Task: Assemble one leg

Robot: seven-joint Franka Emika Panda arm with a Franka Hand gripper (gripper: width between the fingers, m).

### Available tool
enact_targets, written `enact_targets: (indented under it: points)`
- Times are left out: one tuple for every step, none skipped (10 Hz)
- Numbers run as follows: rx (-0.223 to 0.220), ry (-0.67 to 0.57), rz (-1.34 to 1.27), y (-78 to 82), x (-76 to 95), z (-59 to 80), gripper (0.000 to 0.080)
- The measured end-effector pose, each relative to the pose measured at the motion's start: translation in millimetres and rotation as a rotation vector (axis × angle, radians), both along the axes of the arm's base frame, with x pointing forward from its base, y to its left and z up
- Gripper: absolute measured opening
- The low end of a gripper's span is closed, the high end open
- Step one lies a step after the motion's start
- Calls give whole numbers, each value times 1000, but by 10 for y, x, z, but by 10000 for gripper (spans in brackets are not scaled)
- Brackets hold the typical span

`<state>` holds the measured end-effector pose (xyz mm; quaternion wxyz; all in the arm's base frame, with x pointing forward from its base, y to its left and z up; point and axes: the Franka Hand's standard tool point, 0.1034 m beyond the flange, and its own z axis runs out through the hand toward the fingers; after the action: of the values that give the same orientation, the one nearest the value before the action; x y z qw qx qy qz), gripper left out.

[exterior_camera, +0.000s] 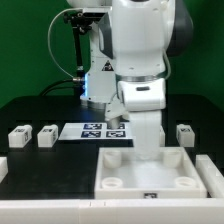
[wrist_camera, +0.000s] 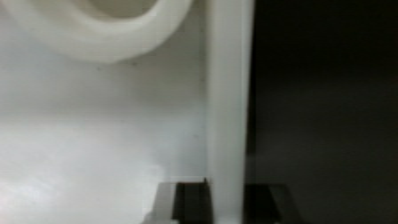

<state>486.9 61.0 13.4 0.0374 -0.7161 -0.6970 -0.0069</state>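
Note:
The white tray (exterior_camera: 150, 172), with round corner sockets, lies at the front of the table. My gripper (exterior_camera: 148, 150) is down at its far wall. In the wrist view the gripper (wrist_camera: 228, 203) straddles the tray's thin upright wall (wrist_camera: 226, 100). One dark finger (wrist_camera: 192, 203) presses each side, so it is shut on the wall. A round socket (wrist_camera: 116, 25) shows inside the tray. Small white legs with marker tags stand on the black table: two at the exterior view's left (exterior_camera: 18, 136) (exterior_camera: 46, 135) and one at its right (exterior_camera: 184, 132). None is held.
The marker board (exterior_camera: 104, 130) lies flat behind the tray. A small white block (exterior_camera: 116, 121) sits past the board's right end, partly hidden by the arm. A white rim (exterior_camera: 3, 168) shows at the left edge. Cables and a stand rise at the back.

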Motion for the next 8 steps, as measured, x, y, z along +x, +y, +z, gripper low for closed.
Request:
enact_targets:
  points:
    - [4,-9,3,33,79,7,64]
    - [7,-4,14,99,151,-3,63]
    - [6,9,15,105,167,-27,64]
    - [7,10,15,104,167,-27,64]
    - [8,11,14,103,167,-26,64]
    - [9,11,12,96,166,-26,64]
    - [9,11,11,97,166,-25,64]
    - [8,12,11,92,163,-30,64]
